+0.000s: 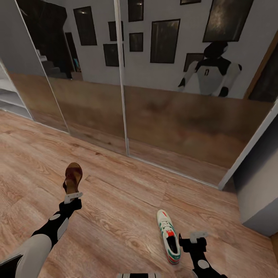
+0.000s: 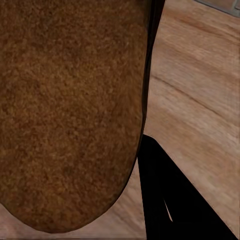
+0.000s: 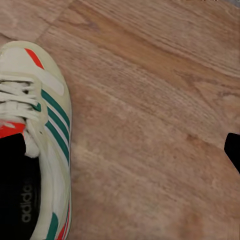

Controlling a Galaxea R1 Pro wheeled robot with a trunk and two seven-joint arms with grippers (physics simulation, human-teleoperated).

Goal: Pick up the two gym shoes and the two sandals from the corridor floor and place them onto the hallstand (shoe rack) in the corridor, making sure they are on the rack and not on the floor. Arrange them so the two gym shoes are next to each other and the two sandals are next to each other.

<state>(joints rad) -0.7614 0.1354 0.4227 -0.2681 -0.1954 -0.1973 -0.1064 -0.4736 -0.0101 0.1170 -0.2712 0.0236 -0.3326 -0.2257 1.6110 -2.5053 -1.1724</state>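
A dark brown sandal (image 1: 72, 177) with a tan footbed (image 2: 65, 110) is at the left, held up off the corridor floor (image 1: 127, 200). My left gripper (image 1: 73, 197) is at its heel end and looks shut on it. One black finger (image 2: 170, 200) lies against the sandal's edge in the left wrist view. One cream gym shoe (image 1: 168, 241) with green stripes lies on the planks at the front right, toe pointing away from me. My right gripper (image 1: 195, 236) hovers open just right of that gym shoe (image 3: 45, 135), not touching it.
Mirrored sliding doors (image 1: 162, 116) span the back and reflect the robot (image 1: 212, 71). A light-grey cabinet corner (image 1: 258, 185) juts in at the right. Open pale shelves (image 1: 9, 96) show at the far left edge; I cannot tell if they are the hallstand.
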